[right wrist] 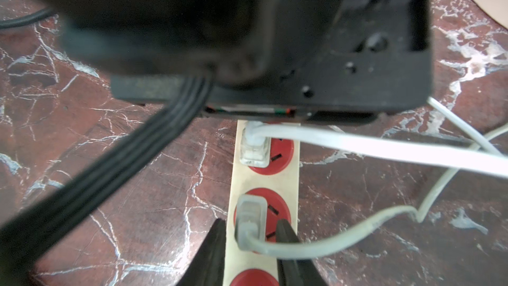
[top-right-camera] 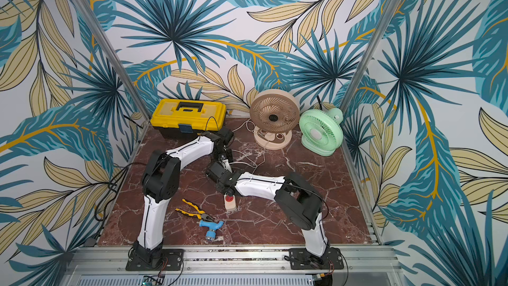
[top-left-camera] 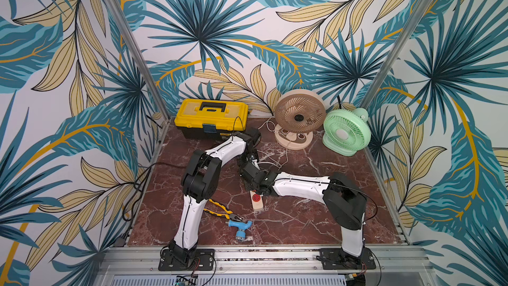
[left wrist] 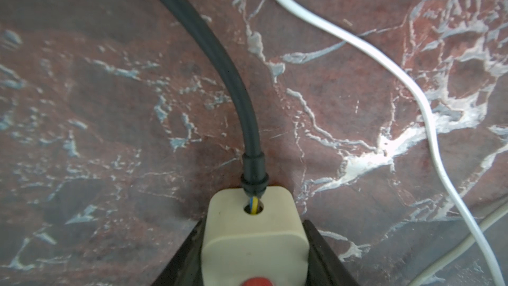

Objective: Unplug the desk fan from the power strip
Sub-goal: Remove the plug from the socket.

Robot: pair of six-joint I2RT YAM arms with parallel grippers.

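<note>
The cream power strip (top-left-camera: 257, 203) (top-right-camera: 230, 204) lies mid-table with red sockets. My left gripper (left wrist: 253, 222) (top-left-camera: 249, 159) is shut on its cord end (left wrist: 253, 240), where the dark cord (left wrist: 220, 50) leaves. My right gripper (right wrist: 250, 222) (top-left-camera: 248, 174) straddles a grey plug (right wrist: 251, 215) in the second socket, with a small gap on each side. A white plug (right wrist: 254, 147) with a flat white cord sits in the first socket. A beige desk fan (top-left-camera: 299, 118) and a green fan (top-left-camera: 346, 132) stand at the back. I cannot tell which plug belongs to which fan.
A yellow toolbox (top-left-camera: 211, 116) stands at the back left. Yellow-handled pliers (top-left-camera: 220, 210) and a blue tap fitting (top-left-camera: 239, 225) lie near the front, left of the strip. White cords (left wrist: 384, 59) trail over the marble from the strip toward the fans.
</note>
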